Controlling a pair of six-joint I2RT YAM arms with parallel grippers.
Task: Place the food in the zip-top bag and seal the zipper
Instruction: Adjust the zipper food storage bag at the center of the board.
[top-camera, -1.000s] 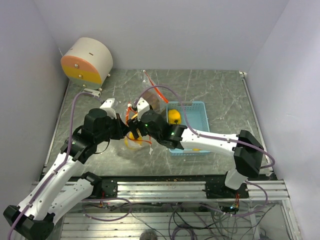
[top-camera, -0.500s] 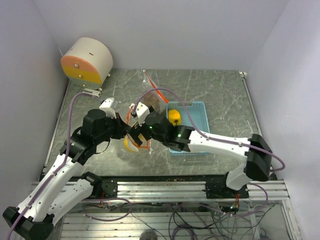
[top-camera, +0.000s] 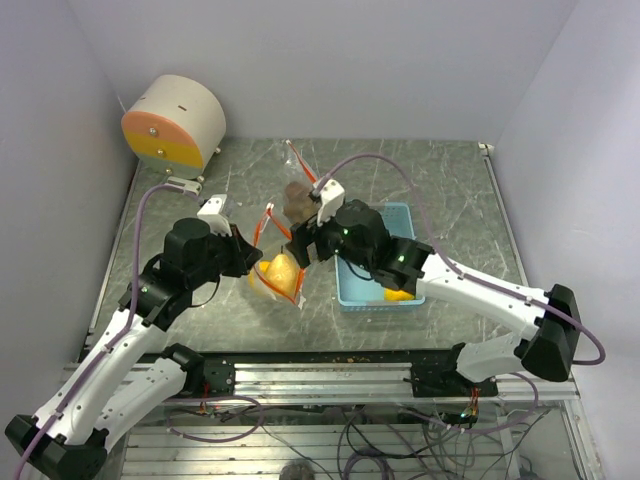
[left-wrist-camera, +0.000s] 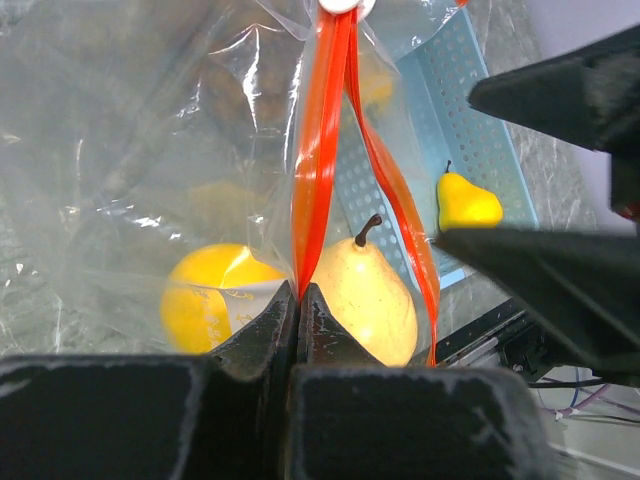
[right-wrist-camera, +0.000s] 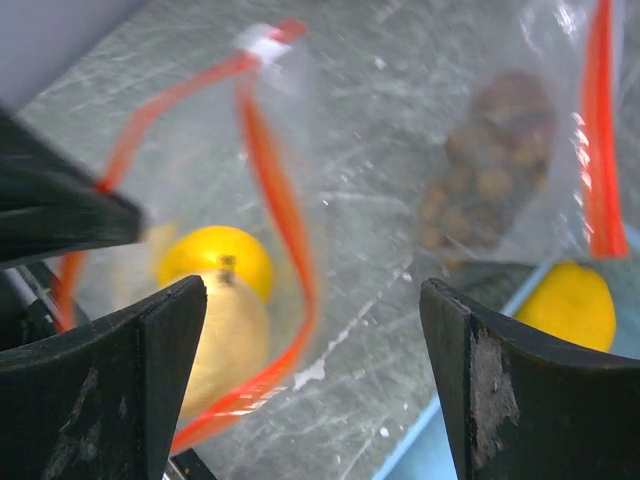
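The left fingers (left-wrist-camera: 290, 305) pinch the orange zipper strip (left-wrist-camera: 318, 150) of the clear bag (left-wrist-camera: 150, 130) on the bench (top-camera: 450, 180), a round yellow fruit (left-wrist-camera: 200, 300) and a pear (left-wrist-camera: 365, 295) sit inside, with brown balls (right-wrist-camera: 485, 170) in a second bag farther back, the right fingers (top-camera: 306, 243) hang wide apart above, and two yellow fruits lie in the blue tray (top-camera: 400, 225) on the right.

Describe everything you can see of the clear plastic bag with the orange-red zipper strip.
The clear plastic zip-top bag rests crumpled on the grey marbled tabletop, beside the light blue perforated tray. Its orange-red zipper strips gape apart, with a white slider at one end. Inside show a round yellow-orange fruit and a pale yellow pear. The left gripper pinches the zipper strip.
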